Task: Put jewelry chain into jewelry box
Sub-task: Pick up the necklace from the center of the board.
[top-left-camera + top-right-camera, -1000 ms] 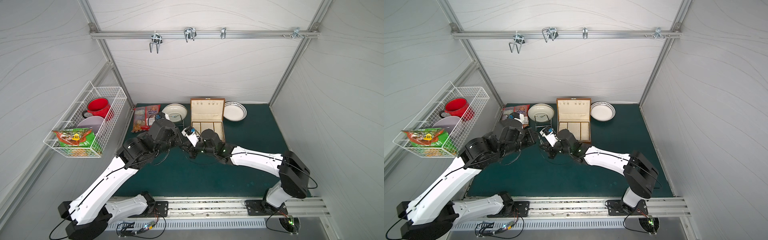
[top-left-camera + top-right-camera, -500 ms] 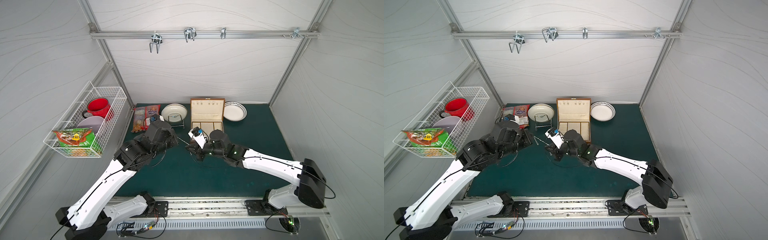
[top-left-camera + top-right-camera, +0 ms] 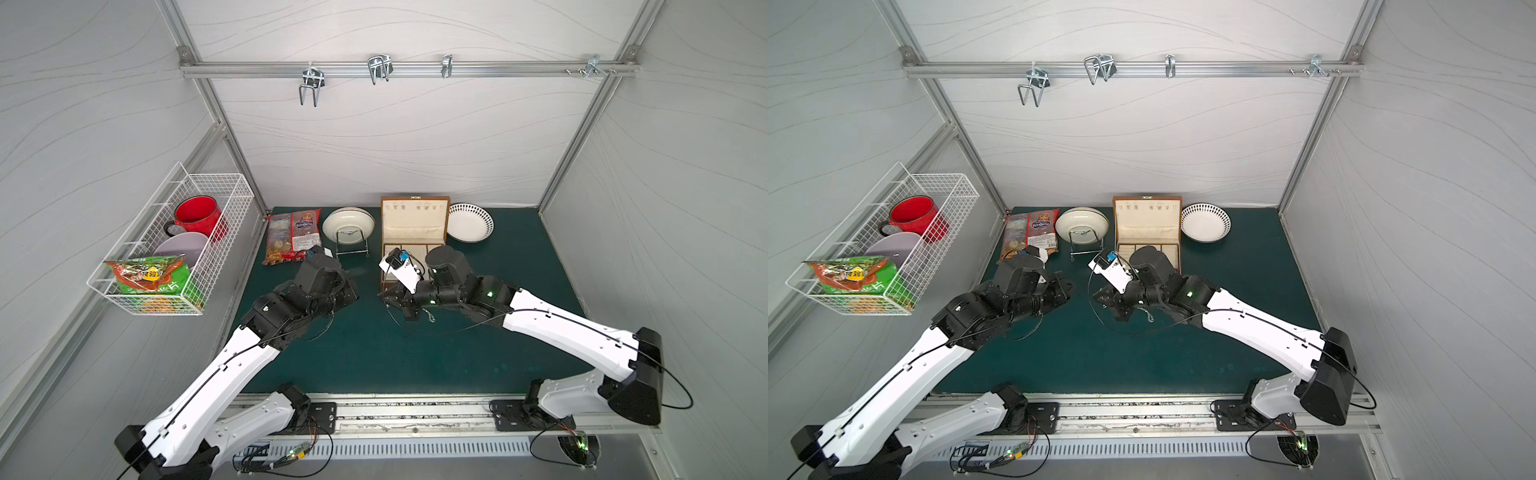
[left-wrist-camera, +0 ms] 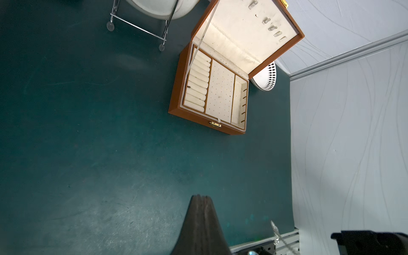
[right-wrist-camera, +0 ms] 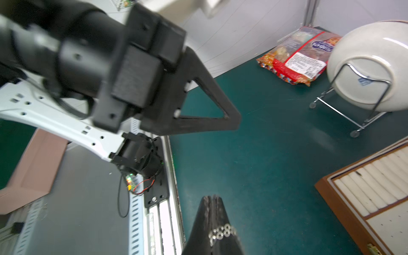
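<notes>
change: a second ago both tools were tip to tip in front of the box. Now they are well apart, and the left one has backed off to its own side.
left tool (image 4: 199, 197): fingers pressed together, nothing between them.
right tool (image 5: 213, 198): pressed together, pinching the jewelry chain (image 5: 221, 233) just behind its tips. In a top view what looks like the loose end hangs below the tool.
jewelry box (image 4: 175, 95): lid up. It sits near the right tool, off to one side of its tips and not under them. No chain shows in any compartment.
reading: looks like a handover has just finished, so the right tool is now the carrier.
next: my guess is to swing the right tool over an open compartment, lower it, then spread the fingers.
risk: the pinch holds only a few links. The hanging end could catch the box wall or drop outside onto the surface (image 3: 374, 353).
</notes>
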Controlling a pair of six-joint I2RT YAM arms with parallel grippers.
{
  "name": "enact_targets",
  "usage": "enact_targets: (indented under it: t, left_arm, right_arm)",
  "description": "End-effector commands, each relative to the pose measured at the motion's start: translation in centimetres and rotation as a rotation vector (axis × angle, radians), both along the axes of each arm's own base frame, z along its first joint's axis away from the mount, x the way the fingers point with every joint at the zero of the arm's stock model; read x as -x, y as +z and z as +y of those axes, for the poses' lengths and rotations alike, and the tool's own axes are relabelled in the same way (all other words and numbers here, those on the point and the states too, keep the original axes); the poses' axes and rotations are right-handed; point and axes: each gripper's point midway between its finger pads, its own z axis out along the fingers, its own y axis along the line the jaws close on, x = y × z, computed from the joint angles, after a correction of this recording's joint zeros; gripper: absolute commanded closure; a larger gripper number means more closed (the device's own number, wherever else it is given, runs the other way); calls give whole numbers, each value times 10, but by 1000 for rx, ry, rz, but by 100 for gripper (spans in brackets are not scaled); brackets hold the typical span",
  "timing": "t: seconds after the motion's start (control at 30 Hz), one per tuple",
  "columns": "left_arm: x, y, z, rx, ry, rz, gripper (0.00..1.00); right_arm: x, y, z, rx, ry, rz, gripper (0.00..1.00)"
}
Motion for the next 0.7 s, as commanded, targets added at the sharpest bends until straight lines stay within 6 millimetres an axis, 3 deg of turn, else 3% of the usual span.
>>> enact_targets:
  t: [0.0, 0.2, 0.4, 0.67]
  left_arm:
    - [-5, 22, -11, 106, -23, -69, 97]
    - [-1, 25, -4, 80, -43, -101, 84]
    - [5, 31, -2, 94, -99, -150, 54]
    - [11, 39, -33, 128, -324, -258, 53]
  right_arm:
    - [19, -6, -3, 46, 90, 91, 100]
    - [16, 16, 0, -21, 136, 242, 100]
    - [14, 43, 2, -81, 200, 369, 100]
    - [1, 64, -9, -123, 181, 425, 100]
